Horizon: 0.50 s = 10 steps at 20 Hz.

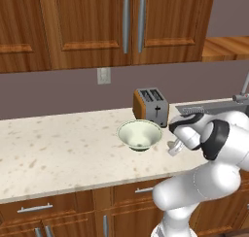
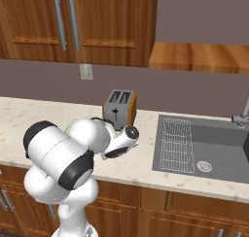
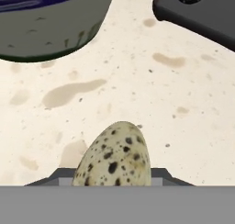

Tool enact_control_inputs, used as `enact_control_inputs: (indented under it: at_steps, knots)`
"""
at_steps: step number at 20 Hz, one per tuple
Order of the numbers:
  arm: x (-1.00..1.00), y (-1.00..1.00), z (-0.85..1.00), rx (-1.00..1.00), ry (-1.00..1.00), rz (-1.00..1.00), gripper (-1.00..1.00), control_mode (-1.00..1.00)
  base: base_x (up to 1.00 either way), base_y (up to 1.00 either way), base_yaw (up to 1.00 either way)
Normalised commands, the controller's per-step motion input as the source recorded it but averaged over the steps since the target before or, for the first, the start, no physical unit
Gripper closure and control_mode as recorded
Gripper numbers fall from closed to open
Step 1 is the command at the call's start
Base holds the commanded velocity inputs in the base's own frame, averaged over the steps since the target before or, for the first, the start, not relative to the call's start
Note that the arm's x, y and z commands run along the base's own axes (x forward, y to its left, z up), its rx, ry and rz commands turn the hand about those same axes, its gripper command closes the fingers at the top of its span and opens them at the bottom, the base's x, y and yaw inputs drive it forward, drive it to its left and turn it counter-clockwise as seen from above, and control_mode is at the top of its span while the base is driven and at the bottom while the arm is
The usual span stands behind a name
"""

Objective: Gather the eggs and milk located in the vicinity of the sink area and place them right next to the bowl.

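The pale, dark-speckled oval egg [image 3: 115,156], long axis pointing away, sits clamped in the hand [image 3: 114,179] above the beige speckled bench [image 3: 151,94], with the cream-green round bowl [image 3: 50,21] just to the left of the hand.

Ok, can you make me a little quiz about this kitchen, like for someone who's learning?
1. True or false: the bowl stands on the counter close to the toaster.
2. What sits between the jaws in the hand view? A) a speckled egg B) a milk carton C) a spoon
3. Fill in the gap: the wire rack lies in the ____.

Key: 1 true; 2 A; 3 sink.
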Motion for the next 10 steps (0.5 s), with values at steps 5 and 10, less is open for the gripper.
enact_control_inputs:
  at_steps: [5, 10]
  knots:
    - [0.14, 0.17, 0.0, 0.0, 0.0, 0.03, 1.0, -1.0, 0.0, 0.0, 0.0]
    - [0.18, 0.08, 0.0, 0.0, 0.0, 0.02, 1.0, -1.0, 0.0, 0.0, 0.0]
